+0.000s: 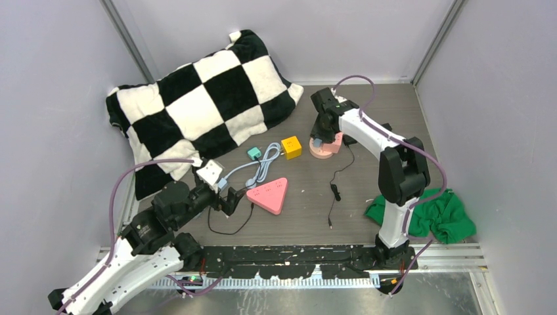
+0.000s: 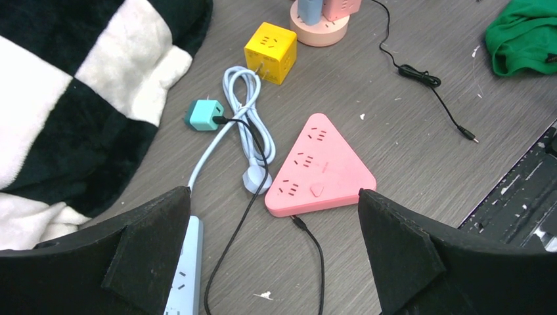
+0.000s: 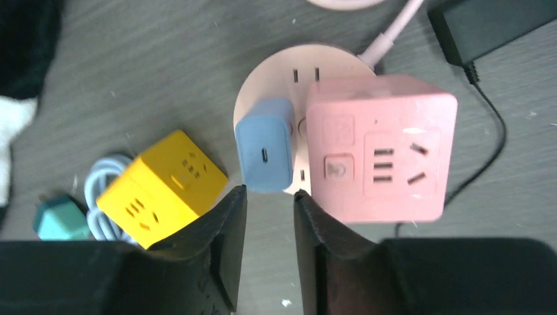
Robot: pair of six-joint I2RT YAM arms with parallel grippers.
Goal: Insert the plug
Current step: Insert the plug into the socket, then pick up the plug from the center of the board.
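A blue plug [image 3: 265,144] stands upright in a round pink socket base [image 3: 276,79], next to a pink cube adapter [image 3: 381,147] on the same base. My right gripper [image 3: 269,193] hovers just at the plug's near edge, its fingers a narrow gap apart with nothing between them. In the top view the right gripper [image 1: 320,136] is over the base [image 1: 325,151] at the back right. My left gripper [image 2: 274,193] is wide open and empty, high over the table near a pink triangular power strip [image 2: 322,167].
A yellow cube socket [image 3: 161,187], a teal adapter [image 2: 203,115] and a coiled light-blue cord with its strip [image 2: 184,275] lie left of the base. A checkered pillow [image 1: 197,105] is at the back left. A green cloth [image 1: 433,213] and a black cable [image 1: 335,190] lie on the right.
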